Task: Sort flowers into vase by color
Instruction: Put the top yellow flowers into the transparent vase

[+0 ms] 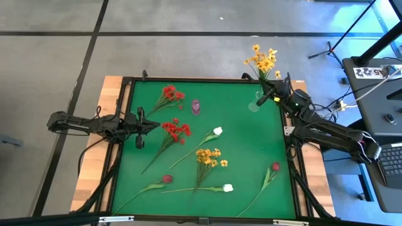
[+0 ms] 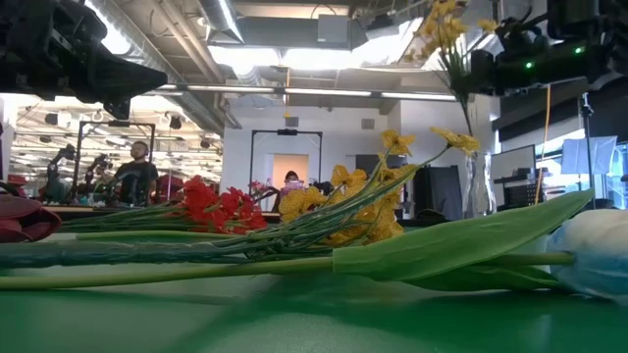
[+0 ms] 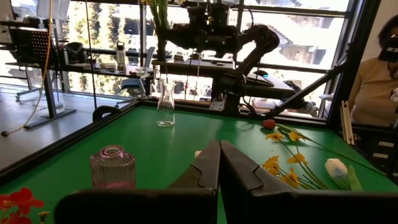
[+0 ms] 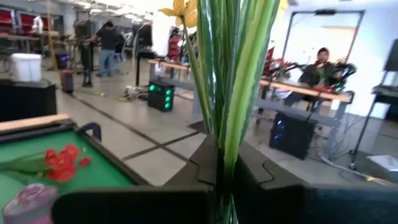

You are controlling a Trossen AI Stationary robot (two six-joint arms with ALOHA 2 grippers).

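Observation:
My right gripper [image 1: 264,96] is shut on a yellow-orange spray [image 1: 262,61] at the far right corner, directly above a clear glass vase [image 1: 254,104] that stands on the green table. A pink glass vase [image 1: 196,107] stands farther left. Lying flat on the table are two red sprays [image 1: 171,94] [image 1: 176,130], another yellow spray [image 1: 208,157], two white buds [image 1: 217,132] [image 1: 227,188] and two maroon buds [image 1: 167,179] [image 1: 275,166]. My left gripper [image 1: 152,125] waits shut at the left edge and holds nothing. My right gripper pinches the bundle of green stems [image 4: 227,134] of the yellow-orange spray between its two fingers [image 4: 202,163]. The fingers come level and lie across the stems. The spray stands upright, blooms above the fingers. Its stems run down to the clear vase's neck [image 2: 473,162].
A raised black frame [image 1: 125,113] rims the green table. A desk with equipment [image 1: 377,94] and a tripod stand to the right of the table. People sit at benches in the room beyond.

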